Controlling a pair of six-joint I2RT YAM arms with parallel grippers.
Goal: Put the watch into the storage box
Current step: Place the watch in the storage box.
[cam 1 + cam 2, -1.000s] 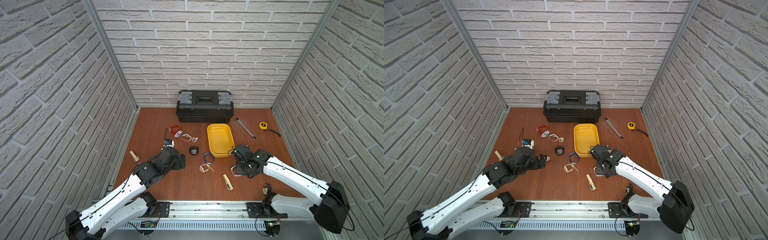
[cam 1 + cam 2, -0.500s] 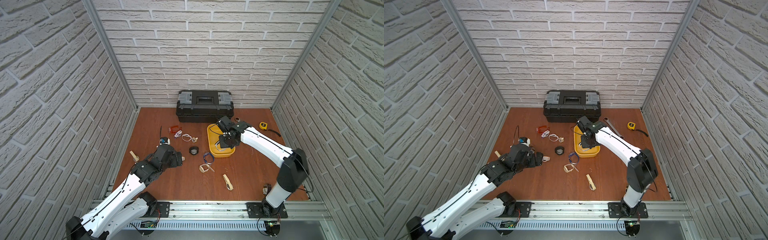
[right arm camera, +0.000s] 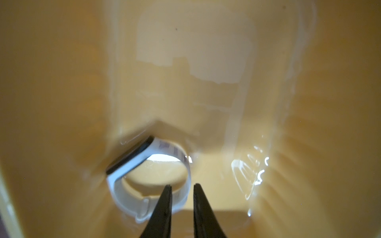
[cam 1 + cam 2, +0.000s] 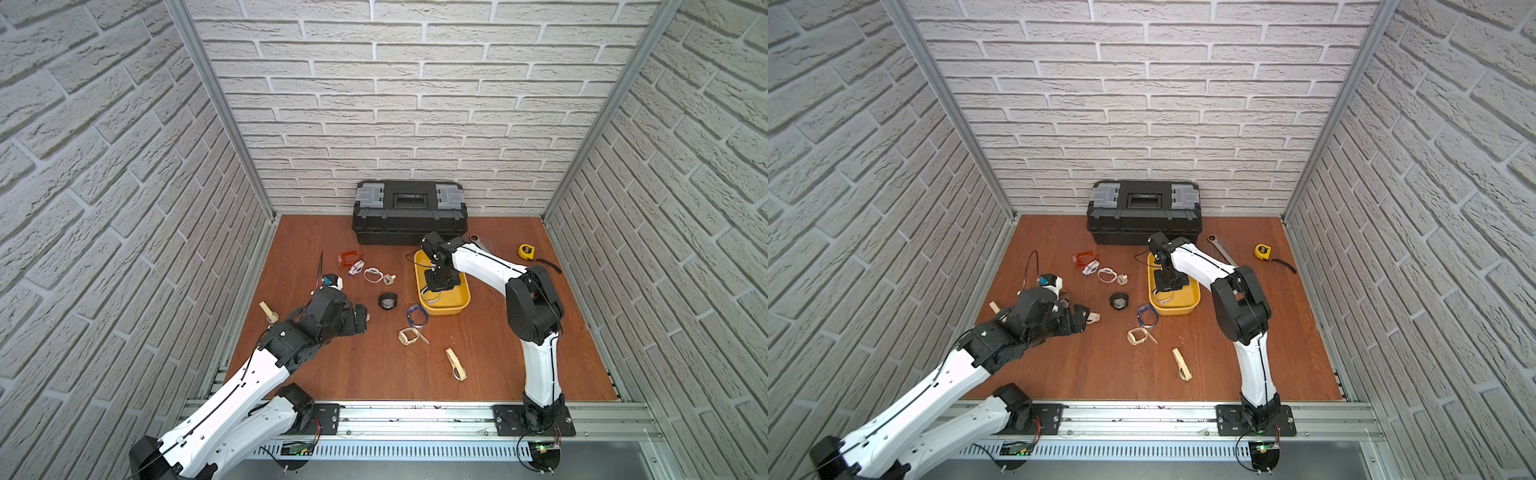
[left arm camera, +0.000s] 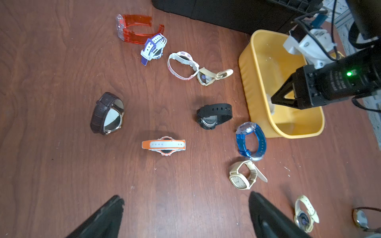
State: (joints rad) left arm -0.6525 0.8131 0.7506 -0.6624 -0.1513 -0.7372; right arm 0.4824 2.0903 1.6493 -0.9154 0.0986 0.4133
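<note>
Right hand (image 3: pixel 182 185) has carried the watch (image 3: pixel 134 162) into the storage box (image 4: pixel 446 309); jaws part slightly, releasing it. Left hand (image 5: pixel 185 195): wide open, empty.

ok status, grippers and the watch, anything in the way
Left gripper open, empty. Right gripper open, down in the storage box. White watch inside it, against a wall. Blue watch outside, beside it.
</note>
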